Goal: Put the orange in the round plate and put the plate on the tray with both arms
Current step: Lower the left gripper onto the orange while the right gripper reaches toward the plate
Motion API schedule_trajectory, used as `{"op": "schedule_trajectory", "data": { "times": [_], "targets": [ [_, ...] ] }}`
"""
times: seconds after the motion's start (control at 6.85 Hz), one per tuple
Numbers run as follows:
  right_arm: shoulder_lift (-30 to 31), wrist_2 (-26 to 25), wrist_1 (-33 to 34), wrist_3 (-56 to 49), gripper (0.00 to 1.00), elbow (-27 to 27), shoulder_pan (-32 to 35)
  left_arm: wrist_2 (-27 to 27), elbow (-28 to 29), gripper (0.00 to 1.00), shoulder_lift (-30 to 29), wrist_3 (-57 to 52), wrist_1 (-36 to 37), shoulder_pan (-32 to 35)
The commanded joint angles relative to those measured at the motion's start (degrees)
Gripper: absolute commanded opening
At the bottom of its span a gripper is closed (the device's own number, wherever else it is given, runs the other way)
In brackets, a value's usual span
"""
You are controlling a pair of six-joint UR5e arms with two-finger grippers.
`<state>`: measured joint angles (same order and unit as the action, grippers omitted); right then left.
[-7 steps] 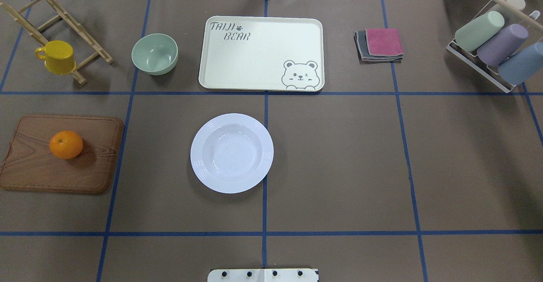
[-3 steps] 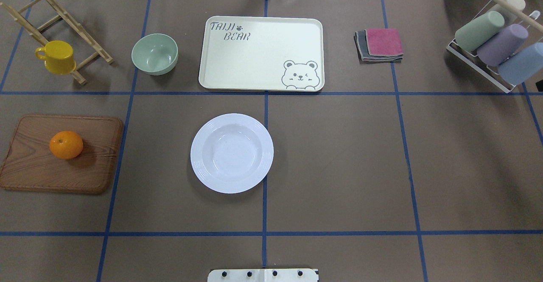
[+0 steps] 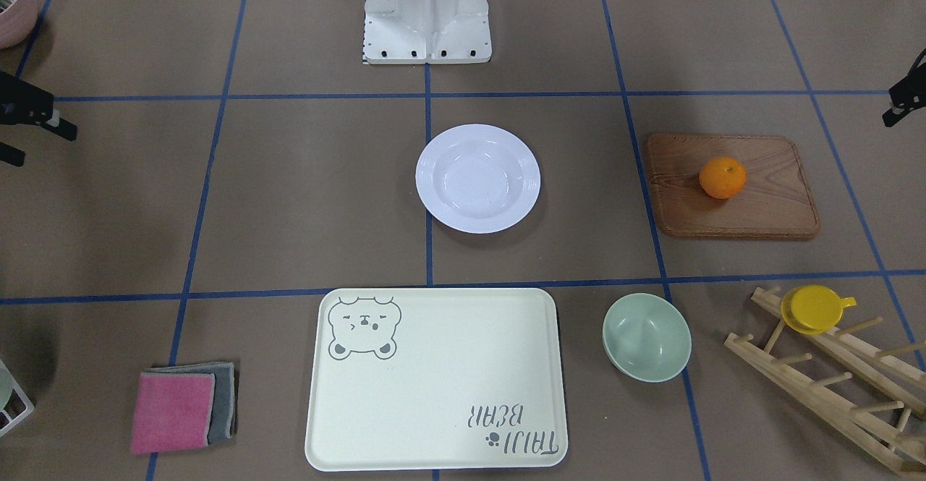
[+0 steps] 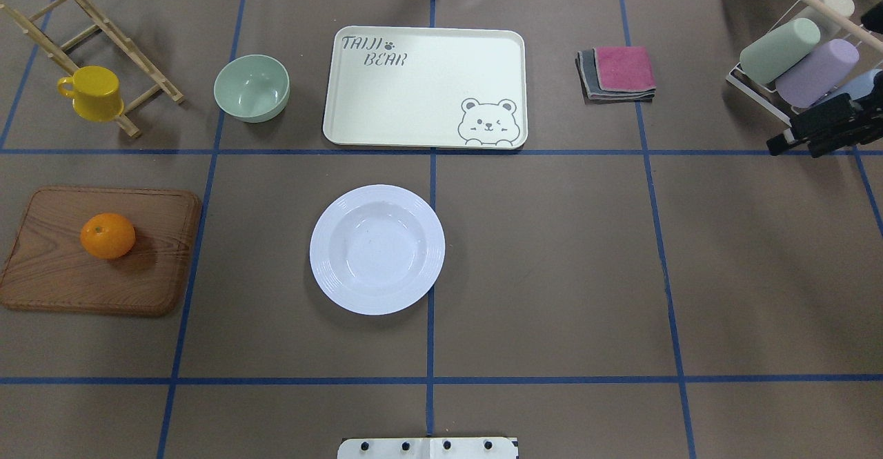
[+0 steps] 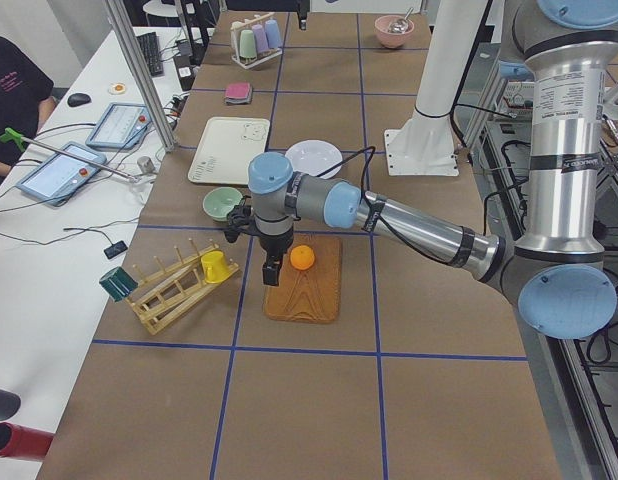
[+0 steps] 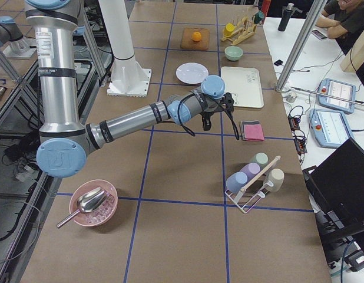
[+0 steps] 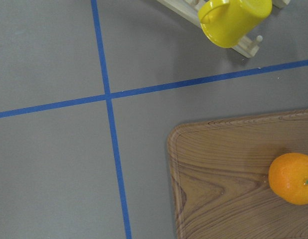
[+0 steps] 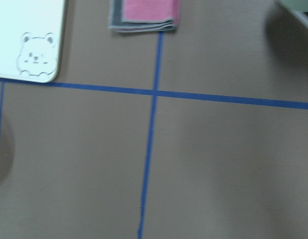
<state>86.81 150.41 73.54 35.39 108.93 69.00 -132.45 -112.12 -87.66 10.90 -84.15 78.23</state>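
The left gripper [image 3: 903, 101] hangs near the board [image 4: 138, 272], the right gripper [image 4: 800, 134] by the cup rack [image 4: 755, 90]; the right one is parted, but I cannot tell if the left is. The orange [image 4: 107, 235] sits on the board, the plate [image 4: 324, 272] near the tray [image 4: 414, 100]

A brown paper-covered table [image 4: 552, 272], taped into blue squares, carries a cream tray [image 4: 414, 93] and a white plate [image 4: 376, 249] near its middle. A green bowl [image 4: 251, 88] sits beside the tray. A wooden board [image 4: 69, 286], a wooden rack [image 4: 43, 46] and folded cloths [image 4: 617, 72] lie further out.
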Motion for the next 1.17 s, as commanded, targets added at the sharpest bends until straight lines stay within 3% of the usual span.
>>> {"op": "schedule_trajectory", "data": {
  "times": [0.0, 0.15, 0.29, 0.44, 0.73, 1.02],
  "targets": [
    [-4.08, -3.60, -8.02, 16.40, 1.00, -1.08, -6.65, 0.09, 0.41, 0.99, -0.23, 11.46, -6.08, -5.87],
    [-4.89, -7.20, -18.41, 29.52, 1.00, -2.04, -10.68, 0.17, 0.67, 0.99, -0.23, 14.82, -8.03, -7.64],
    [-5.24, -15.76, -33.83, 42.18, 0.99, -5.62, -18.12, 0.52, 0.67, 0.99, -0.31, 16.16, -8.22, -9.31],
    [-7.42, -22.98, -44.34, 50.92, 0.99, -9.05, -24.55, 0.61, 0.76, 0.99, -1.10, 18.87, -8.31, -10.81],
    [-9.46, -25.86, -45.76, 53.73, 1.00, -9.43, -28.03, 3.67, 1.72, 0.99, -2.34, 27.64, -12.59, -15.98],
    [-9.64, -27.96, -46.03, 53.91, 1.00, -8.91, -29.96, 5.35, 8.37, 0.99, -2.60, 34.77, -24.94, -20.38]
  ]
}}
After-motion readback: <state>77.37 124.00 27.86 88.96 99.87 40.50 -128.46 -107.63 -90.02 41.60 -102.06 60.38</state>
